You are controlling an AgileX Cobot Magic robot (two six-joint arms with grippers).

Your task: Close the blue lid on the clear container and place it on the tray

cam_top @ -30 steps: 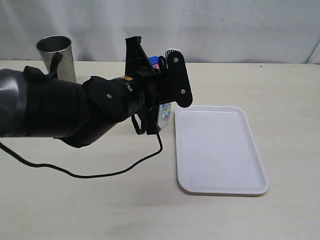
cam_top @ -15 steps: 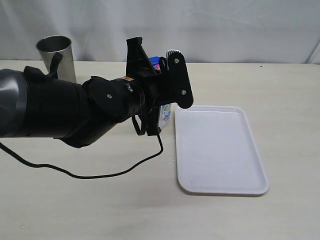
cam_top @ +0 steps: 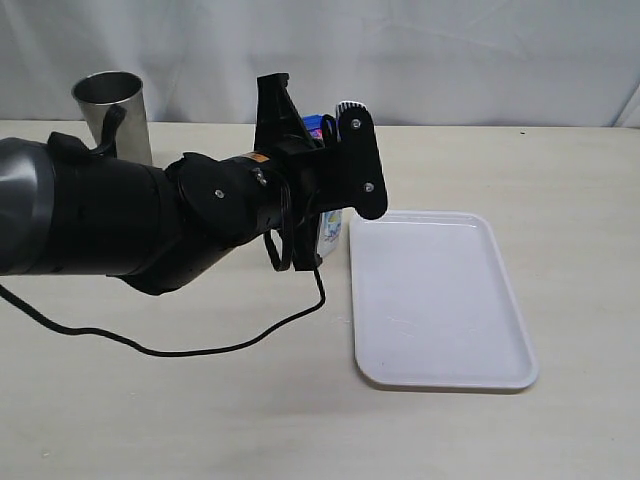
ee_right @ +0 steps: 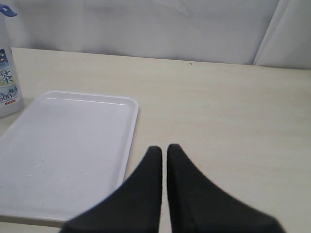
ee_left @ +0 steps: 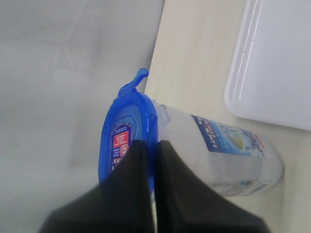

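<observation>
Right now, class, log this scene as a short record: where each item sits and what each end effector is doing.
lid: on top of the container, one flap sticking up
container: upright on the table, beside the tray, not on it
tray: flat on the table
cup: steel, at the back left, apart from the rest
left end effector: shut, tips at the lid's edge
right end effector: shut, holding nothing, near the tray
</observation>
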